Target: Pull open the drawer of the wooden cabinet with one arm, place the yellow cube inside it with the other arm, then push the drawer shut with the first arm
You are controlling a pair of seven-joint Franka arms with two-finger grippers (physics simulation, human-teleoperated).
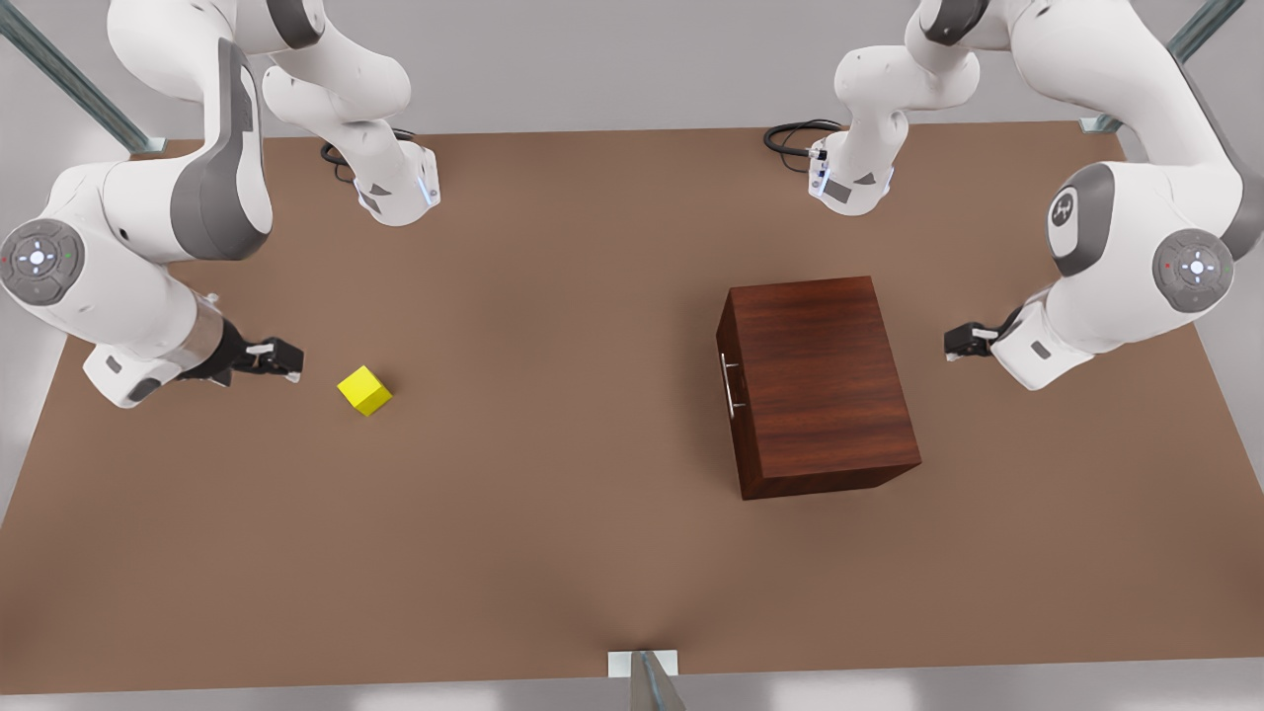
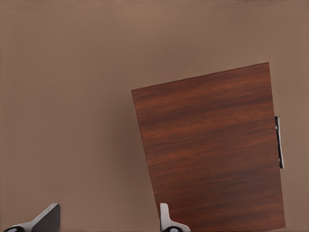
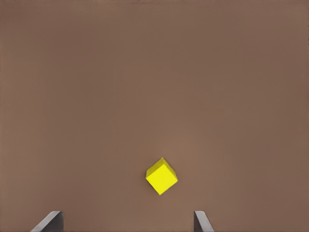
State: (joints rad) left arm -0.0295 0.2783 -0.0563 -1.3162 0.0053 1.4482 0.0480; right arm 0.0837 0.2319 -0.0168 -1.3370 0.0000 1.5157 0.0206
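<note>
The wooden cabinet (image 1: 825, 380) (image 2: 212, 150) stands on the table toward the front view's right. Its drawer (image 1: 737, 415) is shut, and the silver bar handle (image 1: 732, 385) (image 2: 279, 142) faces the front view's left. My left gripper (image 1: 956, 343) (image 2: 107, 220) hovers open beside the cabinet's back side, apart from it. The yellow cube (image 1: 364, 390) (image 3: 161, 176) lies on the table toward the front view's left. My right gripper (image 1: 281, 360) (image 3: 126, 221) is open just left of the cube in the front view, not touching it.
The brown table (image 1: 553, 296) spreads wide between cube and cabinet. Both arm bases (image 1: 400, 188) (image 1: 849, 178) with black cables stand at its back edge. A small grey mount (image 1: 644, 667) sits at the front edge.
</note>
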